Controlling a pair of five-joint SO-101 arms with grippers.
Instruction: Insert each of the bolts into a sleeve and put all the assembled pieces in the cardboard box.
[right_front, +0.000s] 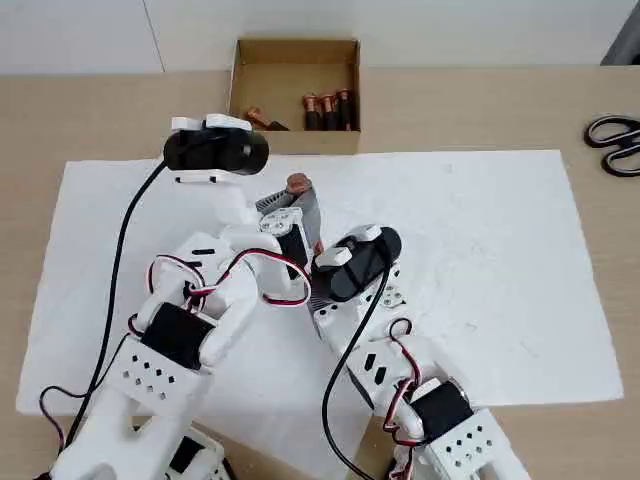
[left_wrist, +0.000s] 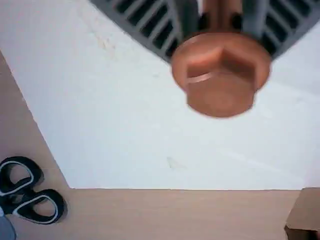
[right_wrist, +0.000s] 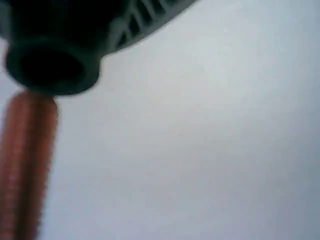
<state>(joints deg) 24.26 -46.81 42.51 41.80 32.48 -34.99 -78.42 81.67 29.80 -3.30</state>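
a wooden table (right_front: 100, 110) carries a white sheet (right_front: 480, 250), with the box (right_front: 296, 44) at its far edge and scissors (right_front: 615, 142) off to one side on the bare wood. several assembled pieces (right_front: 328, 108) lie in the box. over the middle of the sheet the two arms meet. the left gripper (right_front: 300, 205) has its grey ribbed fingers (left_wrist: 140, 20) clamped on a copper bolt (left_wrist: 220, 75), just behind the hex head. the right gripper (right_front: 318, 287) sits close beside it, its fingers (right_wrist: 145, 20) closed on a black sleeve (right_wrist: 50, 62) held above the sheet. in the right wrist view the bolt's threaded shaft (right_wrist: 27, 165) meets the rim of the sleeve's open mouth; i cannot tell whether the tip is inside.
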